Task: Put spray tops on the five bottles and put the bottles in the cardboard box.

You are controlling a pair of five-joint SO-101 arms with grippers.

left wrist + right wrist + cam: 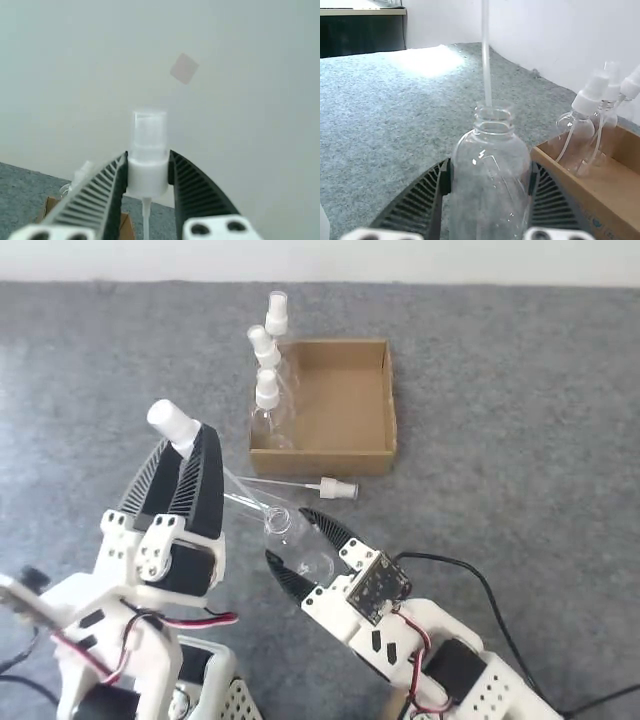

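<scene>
Three capped bottles (268,400) stand in the cardboard box (385,410). Your left gripper (186,440) clamps a spray top (172,423), its tube (245,495) at the neck of the bottle (490,170) your right gripper (288,536) grasps; a tilt could bend it.

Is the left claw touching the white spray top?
Touching. In the left wrist view, both fingers of the left gripper press against the spray top's white collar, with no gap on either side.

Grey carpet (520,440) lies below a white wall (75,60) bearing a small pale square patch (184,68).
</scene>
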